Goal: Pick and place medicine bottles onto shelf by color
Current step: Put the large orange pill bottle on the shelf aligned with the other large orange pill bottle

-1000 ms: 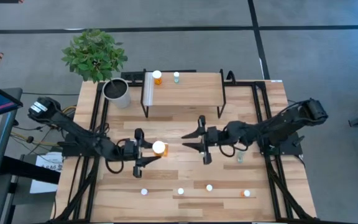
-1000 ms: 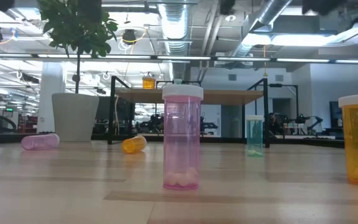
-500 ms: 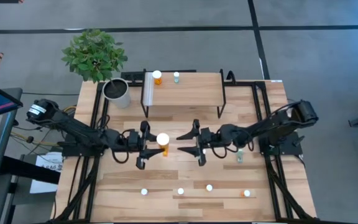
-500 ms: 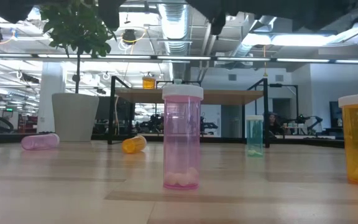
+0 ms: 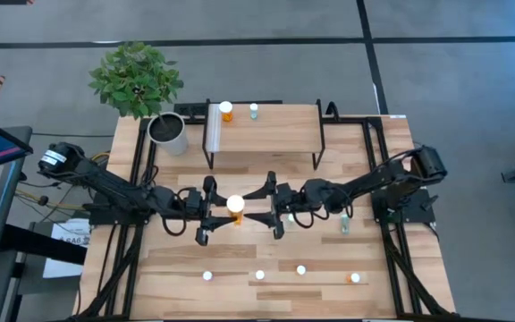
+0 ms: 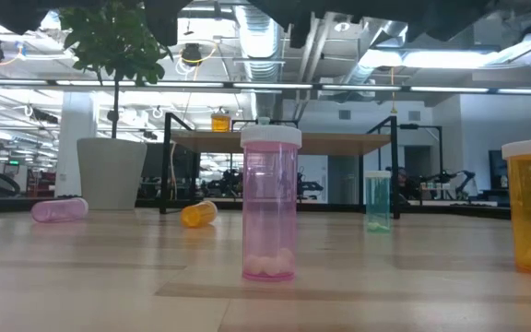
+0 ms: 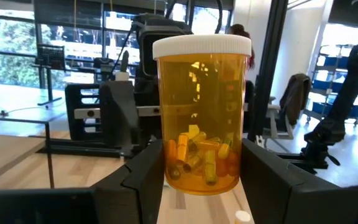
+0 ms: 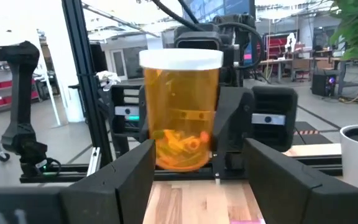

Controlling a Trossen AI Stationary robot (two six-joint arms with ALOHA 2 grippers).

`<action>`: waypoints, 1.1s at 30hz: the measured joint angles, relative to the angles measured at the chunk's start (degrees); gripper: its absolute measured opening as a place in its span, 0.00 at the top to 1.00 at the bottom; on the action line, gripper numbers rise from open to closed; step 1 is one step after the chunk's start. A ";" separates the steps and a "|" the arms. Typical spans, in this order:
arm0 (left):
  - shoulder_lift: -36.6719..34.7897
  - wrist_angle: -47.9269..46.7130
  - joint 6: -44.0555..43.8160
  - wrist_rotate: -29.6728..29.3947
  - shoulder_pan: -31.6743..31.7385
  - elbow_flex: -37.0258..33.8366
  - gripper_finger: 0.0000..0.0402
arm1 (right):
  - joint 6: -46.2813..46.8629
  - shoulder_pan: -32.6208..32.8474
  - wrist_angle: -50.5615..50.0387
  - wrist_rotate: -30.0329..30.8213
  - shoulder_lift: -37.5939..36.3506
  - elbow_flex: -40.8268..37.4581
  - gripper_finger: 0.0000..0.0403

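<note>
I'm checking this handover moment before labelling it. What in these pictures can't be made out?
- Low view: both arms stay out of frame above, so the handover is unseen there.
- High view: the white-capped orange pill bottle hides the left gripper contact under its cap; the right gripper jaws stand open just to the right of it.
- High view: the small capped bottles near the front edge are too tiny for body colours.

Orange bottle (image 7: 201, 118), white cap; pink bottle (image 6: 270, 203); teal bottle (image 6: 377, 200); light wood-plank shelf (image 5: 275, 132).
</note>
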 joint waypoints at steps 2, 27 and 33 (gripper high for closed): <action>0.00 -0.28 -0.03 -0.02 0.00 0.00 0.59 | -0.01 0.00 0.64 0.00 -0.09 0.00 0.34; 0.04 -0.17 -1.29 -0.02 0.00 0.03 0.59 | 0.43 1.13 -7.07 0.24 3.38 8.47 0.34; 0.09 -0.48 -1.31 0.62 -0.02 0.02 0.59 | 0.51 1.20 -6.82 0.22 3.88 8.61 0.34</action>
